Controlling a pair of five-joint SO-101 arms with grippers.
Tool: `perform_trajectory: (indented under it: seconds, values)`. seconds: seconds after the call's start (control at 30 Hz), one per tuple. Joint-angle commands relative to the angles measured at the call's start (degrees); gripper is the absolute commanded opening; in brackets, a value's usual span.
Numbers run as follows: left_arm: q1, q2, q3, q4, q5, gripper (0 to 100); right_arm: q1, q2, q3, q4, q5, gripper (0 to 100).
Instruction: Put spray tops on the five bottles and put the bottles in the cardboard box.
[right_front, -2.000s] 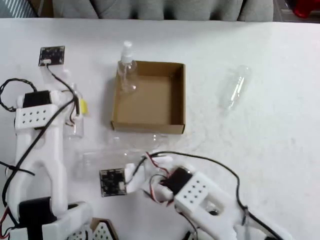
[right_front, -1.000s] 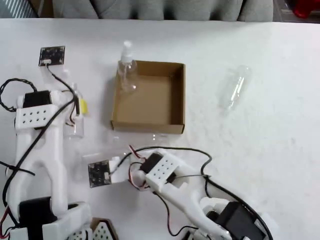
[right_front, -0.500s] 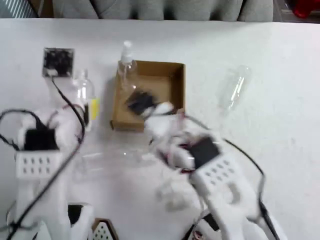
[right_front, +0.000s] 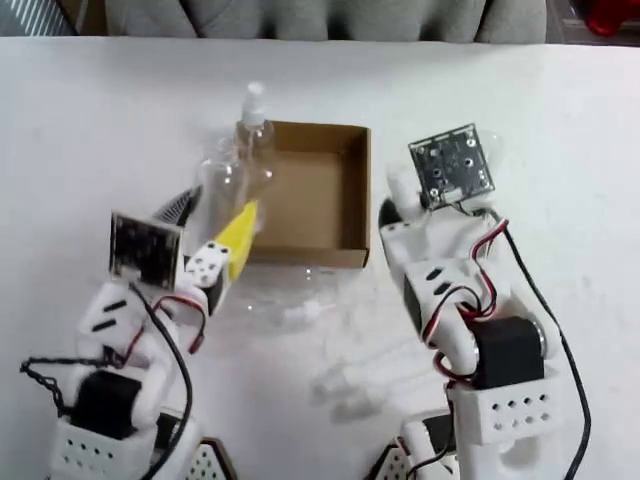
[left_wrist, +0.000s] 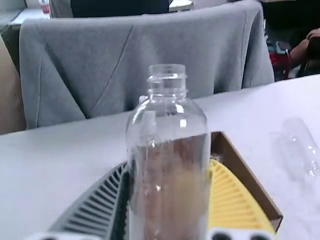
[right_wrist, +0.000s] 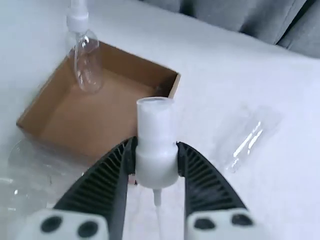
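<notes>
- The left claw (left_wrist: 169, 172) clamps a clear uncapped bottle (left_wrist: 167, 125), upright, just beside the left wall of the cardboard box (right_front: 300, 255).
- The right claw (right_wrist: 156, 150) grips a white spray top (right_wrist: 155, 125), right of the box.

No readable text, labels, numbers or signs anywhere.

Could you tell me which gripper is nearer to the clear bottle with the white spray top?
Left. The left gripper, holding an uncapped clear bottle, is beside that capped bottle; the right gripper sits to the right of the brown cardboard box.
</notes>
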Motion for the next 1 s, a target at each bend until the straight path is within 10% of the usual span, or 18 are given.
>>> perform_trajectory:
  seconds: [0.0,0.2,0.5,0.97]
  values:
    - [2.5,-6.2,4.0,-8.8,1.5,2,0.4,-1.3,-3.6,-12.4,-0.7,1.6]
    - [2.5,-9.4,8.4,-16.0,14.2,2,0.3,-1.1,-3.6,-32.9,-16.8,1.5]
    - [2.5,-15.5,16.2,-23.5,12.1,2,-2.6,-1.4,-3.9,-58.2,-26.8,1.5]
    - [4.7,-21.6,22.6,-26.7,8.3,2,-24.8,10.9,-25.1,-51.8,-22.2,1.5]
